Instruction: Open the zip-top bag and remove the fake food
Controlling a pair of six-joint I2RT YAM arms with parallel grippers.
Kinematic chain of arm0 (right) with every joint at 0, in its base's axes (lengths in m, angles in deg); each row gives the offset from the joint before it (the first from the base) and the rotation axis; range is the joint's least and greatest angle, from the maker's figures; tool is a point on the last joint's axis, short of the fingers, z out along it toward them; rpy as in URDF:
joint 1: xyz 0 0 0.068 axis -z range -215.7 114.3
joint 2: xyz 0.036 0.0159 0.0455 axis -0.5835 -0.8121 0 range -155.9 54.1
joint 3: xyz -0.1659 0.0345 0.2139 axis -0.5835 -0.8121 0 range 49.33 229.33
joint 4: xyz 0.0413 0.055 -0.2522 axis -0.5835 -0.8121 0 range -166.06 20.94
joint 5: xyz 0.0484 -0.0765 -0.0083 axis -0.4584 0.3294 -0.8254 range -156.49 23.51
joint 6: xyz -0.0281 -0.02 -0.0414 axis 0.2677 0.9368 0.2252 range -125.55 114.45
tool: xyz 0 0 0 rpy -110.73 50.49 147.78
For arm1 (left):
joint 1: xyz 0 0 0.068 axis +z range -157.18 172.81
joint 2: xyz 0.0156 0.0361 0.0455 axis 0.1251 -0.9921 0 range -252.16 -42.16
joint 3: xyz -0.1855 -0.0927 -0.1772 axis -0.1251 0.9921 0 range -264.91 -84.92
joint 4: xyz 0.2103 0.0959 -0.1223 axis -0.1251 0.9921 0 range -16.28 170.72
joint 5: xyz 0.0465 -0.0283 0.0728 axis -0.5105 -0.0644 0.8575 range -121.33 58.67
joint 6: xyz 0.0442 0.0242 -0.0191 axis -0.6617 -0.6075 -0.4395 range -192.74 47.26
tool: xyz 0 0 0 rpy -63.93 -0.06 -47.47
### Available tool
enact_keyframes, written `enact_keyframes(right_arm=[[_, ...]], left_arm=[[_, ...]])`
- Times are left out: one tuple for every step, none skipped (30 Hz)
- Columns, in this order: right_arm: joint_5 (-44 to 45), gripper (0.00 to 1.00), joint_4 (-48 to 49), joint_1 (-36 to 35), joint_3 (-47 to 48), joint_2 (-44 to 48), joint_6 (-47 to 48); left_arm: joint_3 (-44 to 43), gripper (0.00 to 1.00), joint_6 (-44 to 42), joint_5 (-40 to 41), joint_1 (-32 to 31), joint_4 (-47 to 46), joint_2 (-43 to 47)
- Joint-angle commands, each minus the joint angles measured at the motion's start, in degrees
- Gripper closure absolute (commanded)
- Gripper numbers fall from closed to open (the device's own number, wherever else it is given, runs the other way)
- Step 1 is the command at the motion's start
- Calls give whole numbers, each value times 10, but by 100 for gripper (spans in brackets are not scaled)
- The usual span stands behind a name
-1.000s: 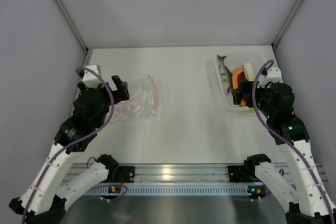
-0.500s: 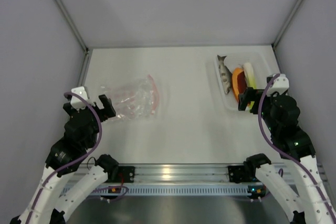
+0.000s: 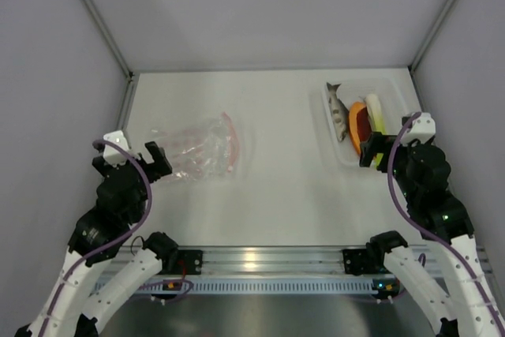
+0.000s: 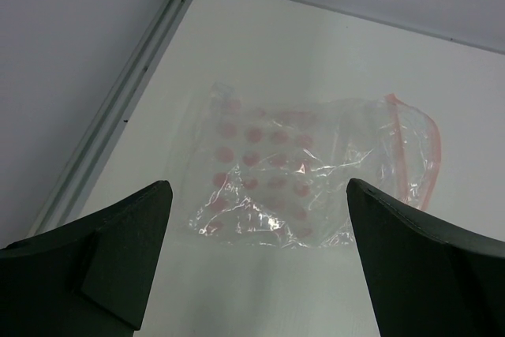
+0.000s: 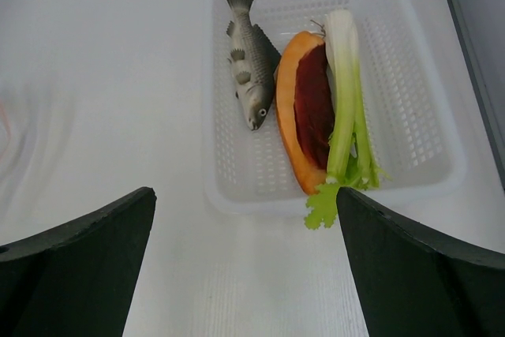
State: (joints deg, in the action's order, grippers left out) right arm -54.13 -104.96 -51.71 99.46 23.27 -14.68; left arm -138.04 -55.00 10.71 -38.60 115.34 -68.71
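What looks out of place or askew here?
Only the stalk: its leafy end hangs over the tray's near rim. The bag lies crumpled and empty, apart from both grippers.

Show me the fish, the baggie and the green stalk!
fish (image 5: 248, 69), right wrist view, middle of its body
zip-top bag (image 4: 276, 171), left wrist view, crinkly middle
green stalk (image 5: 344, 108), right wrist view, pale green stem

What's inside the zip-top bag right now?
Nothing shows through the zip-top bag: only its pink dots and crinkles. The fish, orange slice and green stalk lie in the white tray. Being clear, it hides little.
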Motion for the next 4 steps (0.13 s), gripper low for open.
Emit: enact_keyframes(right_arm=[[6,1,-1,-5,12,-5,3],[7,1,0,-6,11,-5,2],[7,1,1,-6,11,-5,2],[4,1,2,-6,10,-5,3]], left_arm=[[-9,2,6,24,0,-7,10],[-9,2,6,25,0,-7,10],[-8,2,9,28,0,-8,9],[-8,2,12,30,0,-8,9]])
